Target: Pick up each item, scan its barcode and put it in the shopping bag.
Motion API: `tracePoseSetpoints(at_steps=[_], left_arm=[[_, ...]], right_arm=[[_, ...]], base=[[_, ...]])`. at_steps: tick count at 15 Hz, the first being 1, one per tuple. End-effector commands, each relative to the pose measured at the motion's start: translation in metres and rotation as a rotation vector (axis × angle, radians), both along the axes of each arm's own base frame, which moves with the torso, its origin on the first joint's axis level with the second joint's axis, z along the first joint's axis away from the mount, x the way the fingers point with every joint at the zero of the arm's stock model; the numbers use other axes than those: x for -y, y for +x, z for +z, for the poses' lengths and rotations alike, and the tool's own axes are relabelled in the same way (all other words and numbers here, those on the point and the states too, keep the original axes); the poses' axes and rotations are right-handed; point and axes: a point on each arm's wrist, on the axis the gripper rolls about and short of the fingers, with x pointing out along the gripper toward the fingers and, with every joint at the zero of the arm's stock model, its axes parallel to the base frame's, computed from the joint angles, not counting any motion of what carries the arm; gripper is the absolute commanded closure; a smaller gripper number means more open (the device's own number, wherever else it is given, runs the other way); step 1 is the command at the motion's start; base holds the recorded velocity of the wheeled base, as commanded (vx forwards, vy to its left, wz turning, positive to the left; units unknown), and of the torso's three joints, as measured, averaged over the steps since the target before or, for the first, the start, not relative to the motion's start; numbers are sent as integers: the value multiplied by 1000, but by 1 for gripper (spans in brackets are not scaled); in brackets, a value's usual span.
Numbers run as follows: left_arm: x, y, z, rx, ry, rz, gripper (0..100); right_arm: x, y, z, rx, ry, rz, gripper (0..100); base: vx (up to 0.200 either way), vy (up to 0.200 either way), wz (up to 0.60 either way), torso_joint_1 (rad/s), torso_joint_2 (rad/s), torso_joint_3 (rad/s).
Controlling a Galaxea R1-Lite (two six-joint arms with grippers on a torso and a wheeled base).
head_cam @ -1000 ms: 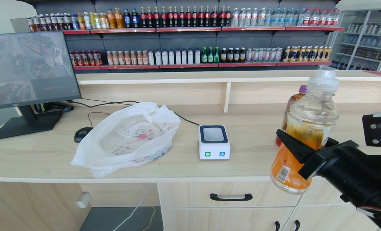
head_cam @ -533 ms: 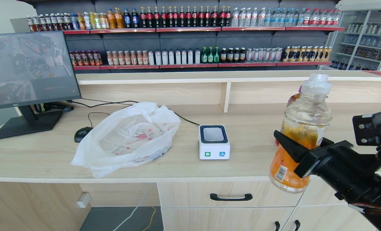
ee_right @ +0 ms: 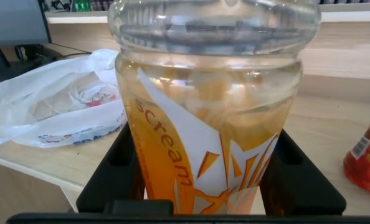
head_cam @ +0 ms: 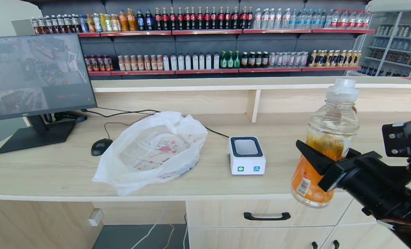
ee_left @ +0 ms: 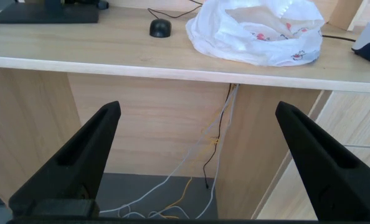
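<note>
Pale wood counter (head_cam: 53, 173) carries a shopping bag (head_cam: 153, 152), scanner (head_cam: 246, 155), mouse (head_cam: 100, 146) and monitor (head_cam: 35, 74); drink shelves (head_cam: 205, 32) line the back wall. The right gripper (head_cam: 326, 152) clamps an orange bottle (head_cam: 331, 131); the left gripper (ee_left: 197, 112) is spread wide.

a big bottle (ee_right: 213, 124) of orange drink stands upright in the right gripper (ee_right: 203, 177). the black fingers (ee_right: 113, 165) press on both its sides. behind it a white bag (ee_right: 54, 106) lies on the wooden counter (ee_right: 331, 124). one other bottle (ee_right: 367, 158) stands there too.
</note>
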Motion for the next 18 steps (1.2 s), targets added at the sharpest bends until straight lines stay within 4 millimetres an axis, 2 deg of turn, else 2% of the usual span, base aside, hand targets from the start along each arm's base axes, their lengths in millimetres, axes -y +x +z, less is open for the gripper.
tracePoseSetpoints(at_steps=[1,5,9,11,13,15,17,18], left_arm=[[0,0,0,1,0,0,0],[0,0,0,1,0,0,0],[0,0,0,1,2,0,0],[0,0,0,-1,2,0,0],[0,0,0,-1,2,0,0],[0,0,0,-1,2,0,0],[0,0,0,1,2,0,0],[0,0,0,1,2,0,0]], right_arm=[[1,-2,1,5,3,1,100],[3,-4,1,6,3,1,100],[-2,2,2,14,-11,-2,100],[-4,14,4,30,-35,-3,100],[1,42,8,101,-160,18,100],[10,57,-2,119,-293,56,100],[5,74,-13,137,-360,151,100],[3,82,-17,194,-414,133,100]], base=[[0,200,0,-7,-7,7],[0,200,0,0,2,0],[0,0,0,0,0,0],[0,0,0,0,0,0],[0,0,0,0,0,0],[0,0,0,0,0,0],[0,0,0,0,0,0],[0,0,0,0,0,0]])
